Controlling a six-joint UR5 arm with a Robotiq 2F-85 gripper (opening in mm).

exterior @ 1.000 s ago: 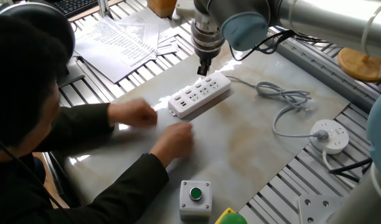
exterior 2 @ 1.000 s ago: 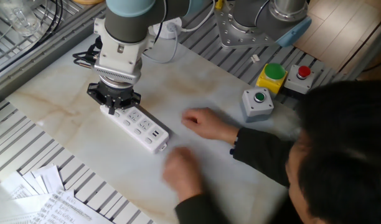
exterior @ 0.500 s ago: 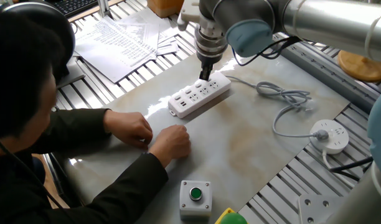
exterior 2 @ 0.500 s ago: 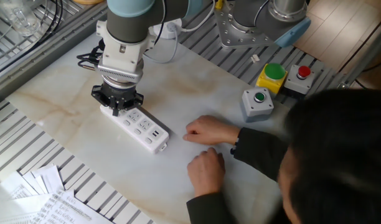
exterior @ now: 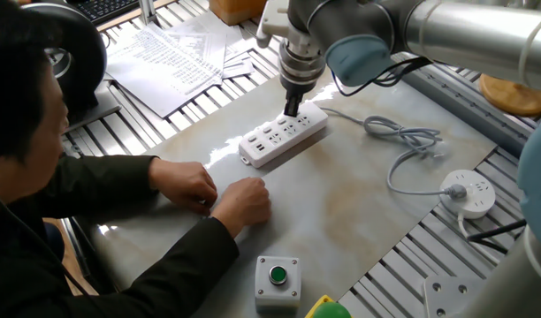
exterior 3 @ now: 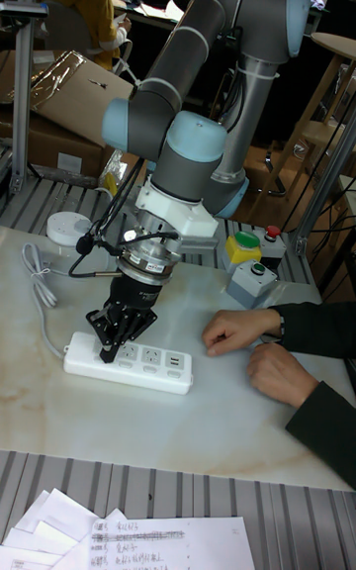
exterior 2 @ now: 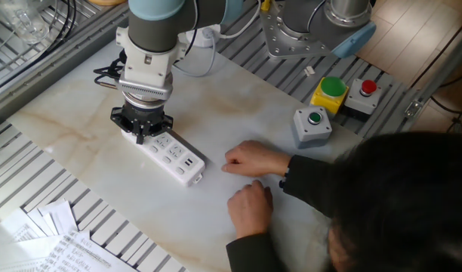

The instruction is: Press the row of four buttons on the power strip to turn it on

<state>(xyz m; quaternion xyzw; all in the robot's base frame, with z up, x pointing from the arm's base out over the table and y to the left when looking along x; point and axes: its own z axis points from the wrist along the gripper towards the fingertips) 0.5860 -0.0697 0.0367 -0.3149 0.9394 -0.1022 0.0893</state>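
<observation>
Black pincer [exterior 3: 108, 353] tip meets the long white plastic power strip [exterior: 285, 135].

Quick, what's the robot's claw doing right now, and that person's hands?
Gripper: on the power strip; shut.
Person's hands: resting on the table, holding nothing visible.

we see a white power strip [exterior: 284, 135] with a pale grey cord [exterior: 403, 141] on a marbled beige-white table [exterior: 359, 203]. the gripper [exterior 3: 112, 334] is black under a silver and light-blue arm [exterior 3: 198, 149]. nearby sit a grey box [exterior 2: 312, 125] with a green button [exterior 2: 315, 117], plus a yellow box [exterior 2: 330, 94], green-capped.
</observation>
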